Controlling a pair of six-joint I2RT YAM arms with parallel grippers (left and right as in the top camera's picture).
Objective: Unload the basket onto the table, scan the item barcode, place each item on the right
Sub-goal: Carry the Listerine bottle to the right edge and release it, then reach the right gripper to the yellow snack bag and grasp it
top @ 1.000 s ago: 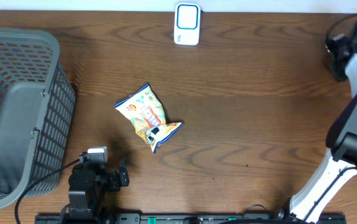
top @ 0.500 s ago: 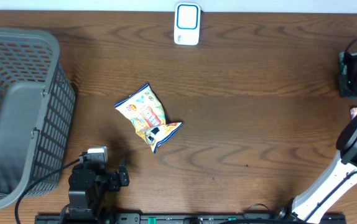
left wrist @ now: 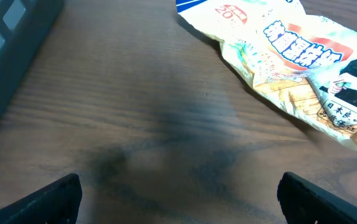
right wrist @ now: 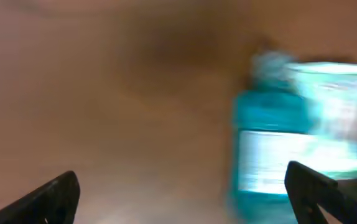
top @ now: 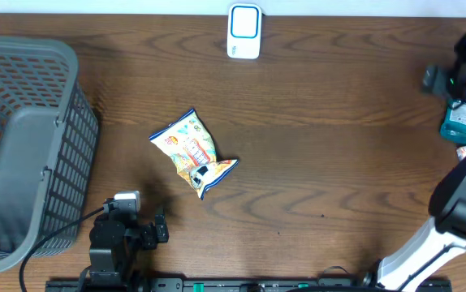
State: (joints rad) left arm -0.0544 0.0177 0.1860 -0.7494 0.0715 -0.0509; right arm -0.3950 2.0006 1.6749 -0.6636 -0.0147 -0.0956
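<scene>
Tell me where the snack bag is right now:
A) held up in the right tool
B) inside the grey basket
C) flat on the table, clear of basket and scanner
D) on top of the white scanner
C: the overhead view shows the snack bag lying flat on the wooden table, apart from the grey basket on one side and the white scanner at the far edge.
</scene>
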